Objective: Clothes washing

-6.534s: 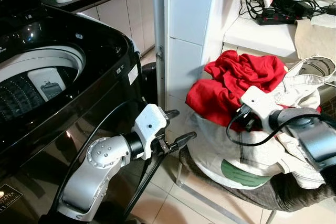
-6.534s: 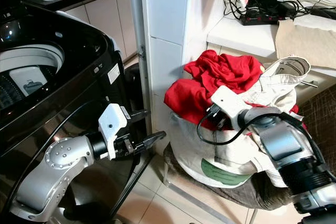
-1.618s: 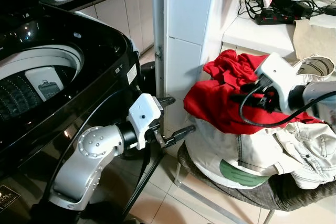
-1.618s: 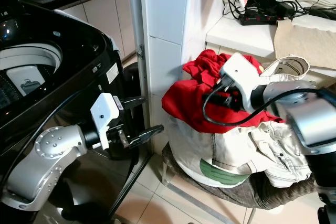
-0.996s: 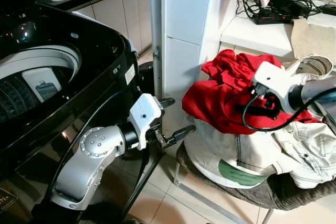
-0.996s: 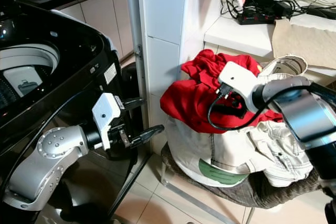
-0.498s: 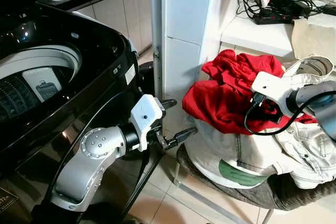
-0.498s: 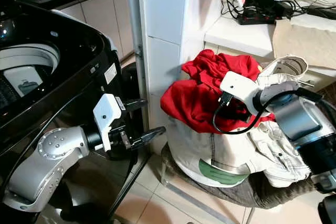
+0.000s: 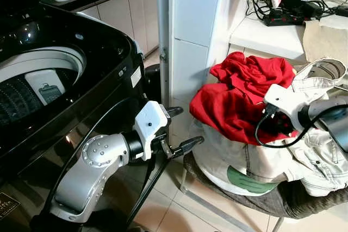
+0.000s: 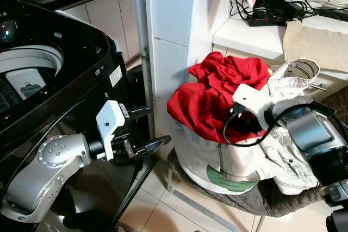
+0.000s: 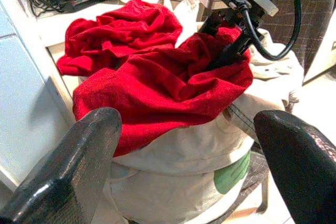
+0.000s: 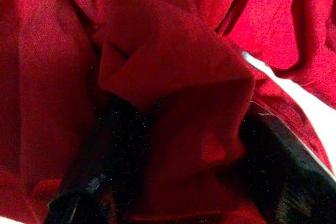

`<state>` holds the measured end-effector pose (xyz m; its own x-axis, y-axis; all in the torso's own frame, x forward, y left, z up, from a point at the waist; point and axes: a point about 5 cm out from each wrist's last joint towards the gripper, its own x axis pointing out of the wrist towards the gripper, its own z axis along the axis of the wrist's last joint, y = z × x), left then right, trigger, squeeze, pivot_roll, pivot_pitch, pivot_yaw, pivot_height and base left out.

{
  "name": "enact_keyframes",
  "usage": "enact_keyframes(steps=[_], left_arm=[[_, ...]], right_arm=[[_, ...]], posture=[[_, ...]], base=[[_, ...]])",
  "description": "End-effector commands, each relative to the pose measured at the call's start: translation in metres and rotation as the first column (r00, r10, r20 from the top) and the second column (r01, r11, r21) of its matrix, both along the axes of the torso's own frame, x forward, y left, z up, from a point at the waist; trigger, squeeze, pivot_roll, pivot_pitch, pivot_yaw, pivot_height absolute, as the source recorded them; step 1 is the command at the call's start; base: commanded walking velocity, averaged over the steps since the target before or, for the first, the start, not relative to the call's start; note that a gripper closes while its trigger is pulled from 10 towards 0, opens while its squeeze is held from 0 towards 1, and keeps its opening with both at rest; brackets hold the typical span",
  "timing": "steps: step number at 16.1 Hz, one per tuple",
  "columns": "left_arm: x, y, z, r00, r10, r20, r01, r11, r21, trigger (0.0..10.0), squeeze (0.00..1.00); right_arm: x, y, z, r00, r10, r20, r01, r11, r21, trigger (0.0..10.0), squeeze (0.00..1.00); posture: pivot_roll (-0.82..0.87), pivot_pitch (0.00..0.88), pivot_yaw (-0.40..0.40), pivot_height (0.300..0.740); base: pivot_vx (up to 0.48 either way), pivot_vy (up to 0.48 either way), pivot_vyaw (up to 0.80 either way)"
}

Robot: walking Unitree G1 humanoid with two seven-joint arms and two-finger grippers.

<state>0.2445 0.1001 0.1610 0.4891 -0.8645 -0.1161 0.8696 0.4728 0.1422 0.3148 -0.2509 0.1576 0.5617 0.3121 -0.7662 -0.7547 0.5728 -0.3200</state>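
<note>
Your washing machine stands lid-up beside the left jaws, which hang wide and empty. The right jaws are pushed into the red garment on the laundry pile, fabric bunched between them, presumably to lift it.

Both head views are evenly and brightly lit and sharp. Glare is seen on the glossy black washing machine and the white pillar. The left wrist view is slightly overexposed, its near fingers blurred. The right wrist view is dim, close and soft.
</note>
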Motion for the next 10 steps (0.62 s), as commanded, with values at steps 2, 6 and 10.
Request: enact_keyframes(steps=[2, 6, 10], left_arm=[[-0.0036, -0.0026, 0.0033, 1.000, -0.025, 0.010, 0.025, 1.000, -0.002, 10.0, 0.00], [-0.0032, -0.0025, 0.0033, 1.000, -0.025, 0.012, 0.025, 1.000, 0.003, 10.0, 0.00], [-0.0039, -0.0025, 0.0028, 1.000, -0.023, 0.010, 0.023, 1.000, 0.004, 10.0, 0.00]], right_arm=[[-0.0015, -0.0071, 0.0015, 1.000, -0.018, 0.003, 0.018, 1.000, -0.007, 0.0, 0.00], [0.0005, -0.0088, 0.0017, 0.999, -0.029, 0.020, 0.029, 0.999, 0.019, 0.0, 0.00], [0.0006, -0.0086, 0.0044, 0.999, -0.030, 0.021, 0.029, 0.999, 0.039, 0.0, 0.00]], posture=[[-0.08, 0.000, 0.014, 0.740], [-0.07, 0.000, 0.015, 0.740], [-0.07, 0.000, 0.014, 0.740]], base=[[0.000, 0.000, 0.00], [0.000, 0.000, 0.00], [0.000, 0.000, 0.00]])
